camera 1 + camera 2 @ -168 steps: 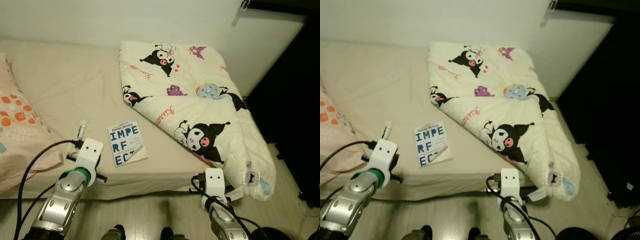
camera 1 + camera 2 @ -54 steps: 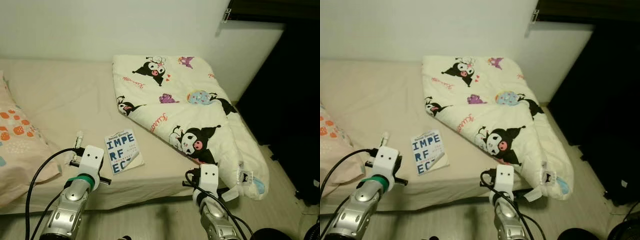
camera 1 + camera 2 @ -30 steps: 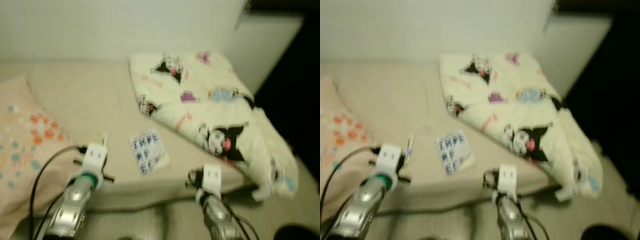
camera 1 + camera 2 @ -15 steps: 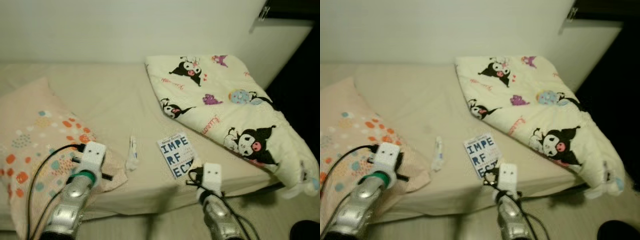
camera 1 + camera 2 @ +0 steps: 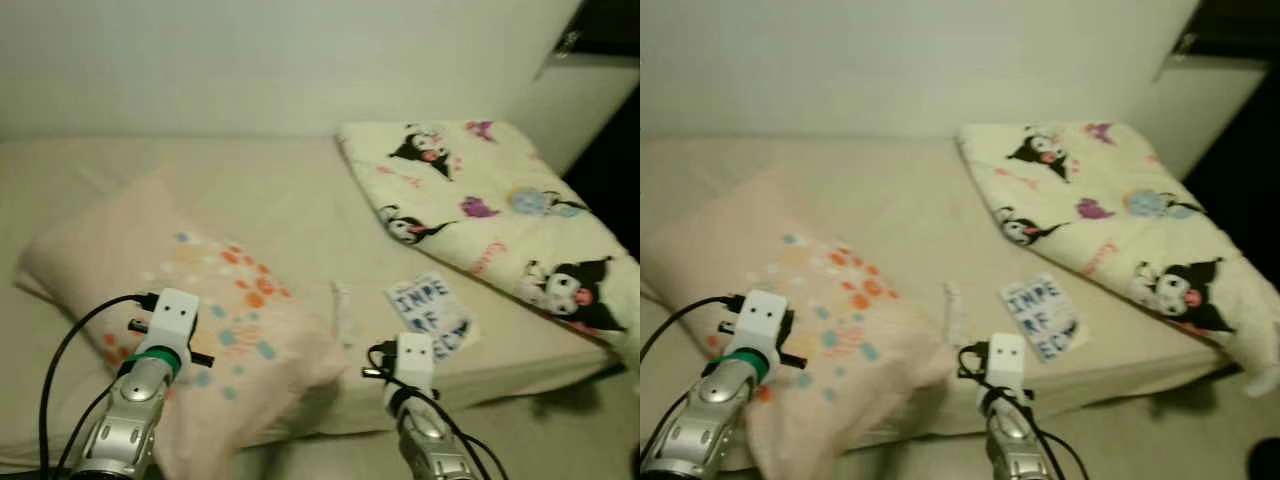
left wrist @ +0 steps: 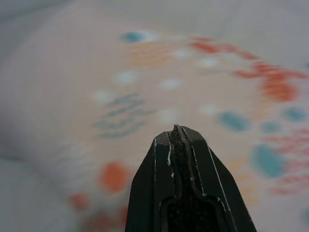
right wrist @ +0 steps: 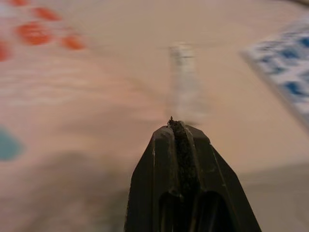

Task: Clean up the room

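A peach pillow with orange and teal spots lies on the beige bed. Beside it rest a small white tube and a white book with blue letters. A cream cartoon-print blanket lies folded at the bed's right end. My left gripper is shut, empty, and held over the pillow. My right gripper is shut, empty, at the bed's front edge, pointing at the tube with the book's corner beside it.
A white wall runs behind the bed. A dark opening stands at the far right past the blanket. Pale floor lies before the bed at the lower right.
The camera has swung left: the pillow now sits centre-left, the blanket and book have shifted right in the picture. Both arms have risen a little with fingers shut.
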